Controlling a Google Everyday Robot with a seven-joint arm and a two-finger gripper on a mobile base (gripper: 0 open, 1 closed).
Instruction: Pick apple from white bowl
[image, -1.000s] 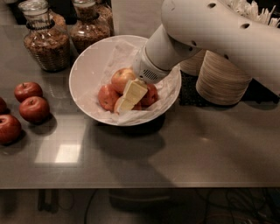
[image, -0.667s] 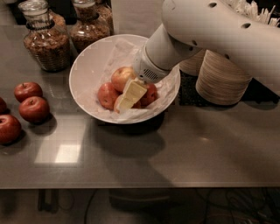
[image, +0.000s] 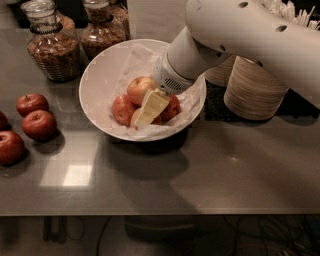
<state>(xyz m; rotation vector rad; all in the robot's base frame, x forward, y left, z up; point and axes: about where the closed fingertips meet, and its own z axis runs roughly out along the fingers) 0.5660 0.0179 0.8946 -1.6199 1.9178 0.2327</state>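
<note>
We are finding no readable text, label, brand, number or sign anywhere in the camera view. We are noting only that the gripper (image: 150, 107) is sitting low inside the white bowl (image: 100, 70), just beside the apple (image: 139, 89).
</note>
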